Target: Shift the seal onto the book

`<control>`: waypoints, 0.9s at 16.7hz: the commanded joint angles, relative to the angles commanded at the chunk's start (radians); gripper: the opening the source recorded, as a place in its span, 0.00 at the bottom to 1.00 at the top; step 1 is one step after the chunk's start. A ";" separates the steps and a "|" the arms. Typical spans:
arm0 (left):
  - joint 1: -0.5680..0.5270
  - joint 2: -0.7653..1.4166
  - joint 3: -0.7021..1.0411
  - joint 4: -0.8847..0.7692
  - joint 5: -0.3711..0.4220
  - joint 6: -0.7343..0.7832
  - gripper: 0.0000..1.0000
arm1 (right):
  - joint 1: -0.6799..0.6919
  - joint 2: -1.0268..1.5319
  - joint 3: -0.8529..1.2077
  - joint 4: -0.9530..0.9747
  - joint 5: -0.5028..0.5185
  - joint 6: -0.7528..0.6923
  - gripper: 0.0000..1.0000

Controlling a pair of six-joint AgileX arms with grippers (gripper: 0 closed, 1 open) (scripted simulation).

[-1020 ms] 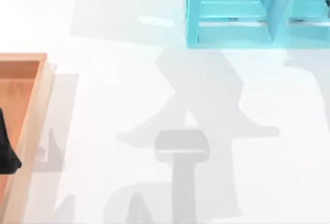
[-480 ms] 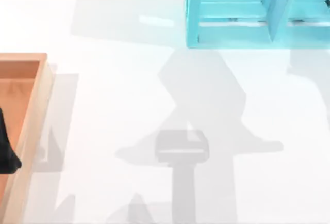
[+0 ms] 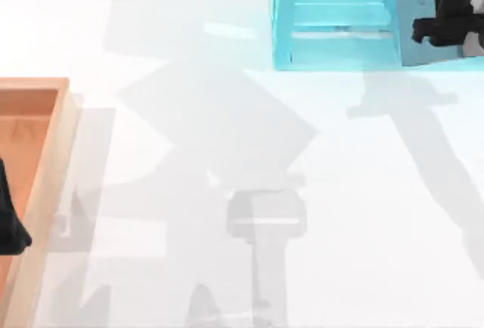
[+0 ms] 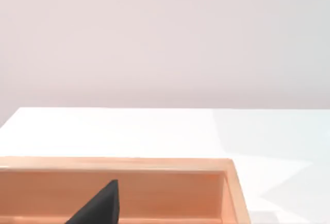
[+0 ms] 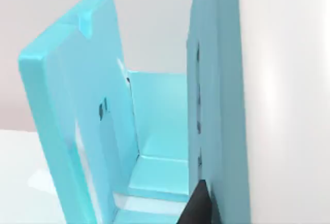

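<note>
One small wooden seal should grip stiff and light across its sides; your right claw (image 3: 446, 22) by the shelf unit (image 3: 340, 18) has a spread I cannot tell.

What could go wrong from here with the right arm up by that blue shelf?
The right gripper is close against the light-blue shelf unit, so it may well bump or shove a wall. The wooden tray sits under the left gripper on the table's left side, so a low move there could catch its rim.
</note>
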 joint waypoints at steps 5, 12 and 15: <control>0.000 0.000 0.000 0.000 0.000 0.000 1.00 | 0.361 0.202 0.035 0.086 0.233 -0.415 0.00; 0.000 0.000 0.000 0.000 0.000 0.000 1.00 | 0.658 0.437 0.065 0.200 0.548 -1.093 0.00; 0.000 0.000 0.000 0.000 0.000 0.000 1.00 | 0.718 0.482 0.066 0.234 0.636 -1.262 0.00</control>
